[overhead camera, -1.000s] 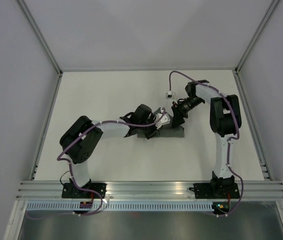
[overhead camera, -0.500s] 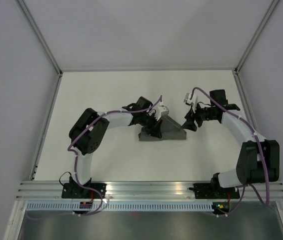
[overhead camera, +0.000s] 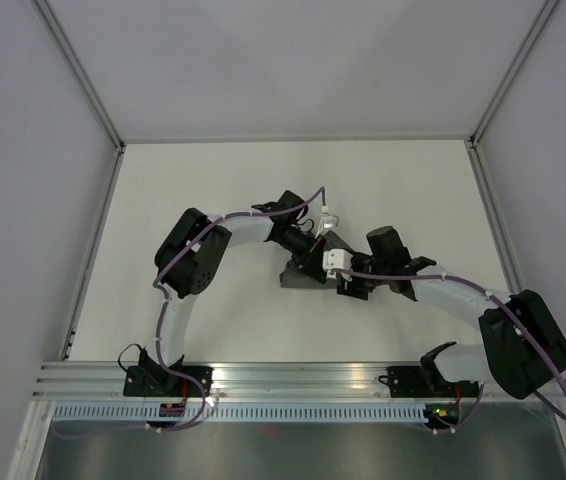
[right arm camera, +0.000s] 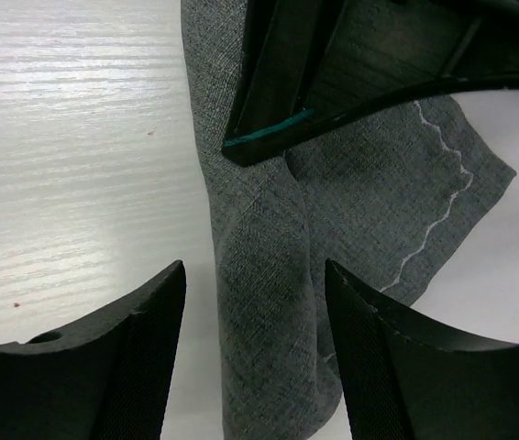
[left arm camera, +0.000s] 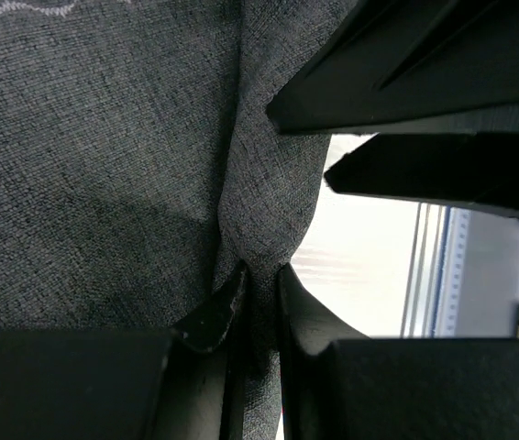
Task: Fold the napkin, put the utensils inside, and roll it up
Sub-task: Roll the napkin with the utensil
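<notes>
While the napkin [overhead camera: 301, 274] lies bunched in a compact, partly folded bundle near the middle of the table [overhead camera: 213, 190], note that your left gripper [left arm camera: 258, 307] is clamped on a raised ridge of its cloth: the two fingers stand almost together with only fabric between them. Judge this hold as an anchor; it props the fold up and should stop the bundle sliding. Your right gripper [right arm camera: 252, 284] hovers at the bundle's right side, just beside the left gripper, with its fingers spread wide and a crease of cloth lying between them; no contact with the cloth shows. That spread suits a grasp on the fold that lies between the fingers. The fork cannot be seen in any view, so you cannot tell whether it is inside the cloth. Both grippers work close together: treat finger-to-finger contact as the main hazard, and confirm the fork's position before you roll.
</notes>
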You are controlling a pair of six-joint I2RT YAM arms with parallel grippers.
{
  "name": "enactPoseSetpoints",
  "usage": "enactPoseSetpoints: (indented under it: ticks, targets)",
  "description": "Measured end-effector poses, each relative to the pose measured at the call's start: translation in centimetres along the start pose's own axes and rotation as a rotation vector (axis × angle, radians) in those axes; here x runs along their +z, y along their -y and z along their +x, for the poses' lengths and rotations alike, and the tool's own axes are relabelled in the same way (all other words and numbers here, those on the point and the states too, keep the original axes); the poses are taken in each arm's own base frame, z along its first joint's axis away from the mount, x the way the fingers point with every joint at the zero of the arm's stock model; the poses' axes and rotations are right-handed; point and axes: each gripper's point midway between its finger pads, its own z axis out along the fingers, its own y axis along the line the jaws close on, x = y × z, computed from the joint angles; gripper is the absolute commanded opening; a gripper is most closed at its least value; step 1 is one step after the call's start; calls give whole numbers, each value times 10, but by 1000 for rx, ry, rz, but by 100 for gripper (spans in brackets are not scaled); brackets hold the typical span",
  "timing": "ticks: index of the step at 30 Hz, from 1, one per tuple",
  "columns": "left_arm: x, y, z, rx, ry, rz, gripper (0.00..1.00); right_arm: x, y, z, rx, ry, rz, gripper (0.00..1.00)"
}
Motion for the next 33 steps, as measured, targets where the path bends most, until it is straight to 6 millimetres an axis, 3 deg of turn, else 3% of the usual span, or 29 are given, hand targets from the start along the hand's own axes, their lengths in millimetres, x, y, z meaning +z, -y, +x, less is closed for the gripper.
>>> enactPoseSetpoints:
  ticks: [8, 13, 15, 16, 17, 21, 28, 33]
  targets:
    - [1, 4, 6, -92, -35, 76, 2, 19, -3, -8, -123, -45, 41, 59]
    - [1, 7, 11, -126, -51, 95, 3, 26, -7, 3, -119, -88, 29, 56]
    - [1, 7, 11, -137, -54, 100, 5, 27, -7, 4, -118, -92, 28, 49]
    - [0, 7, 11, -142, -53, 105, 7, 28, -7, 4, -118, -93, 26, 28]
    - [0, 6, 11, -147, -53, 107, 13, 28, -8, 4, -120, -95, 22, 18]
    - [-1, 5, 11, -162, -51, 109, 31, 29, -8, 5, -114, -107, 11, 4]
    - [-8, 2, 14, -216, 6, 106, 48, 31, -2, 5, -19, -104, -79, 0]
    - [-20, 1, 8, -173, 128, -12, 58, 35, 8, 5, 88, -77, -191, 1]
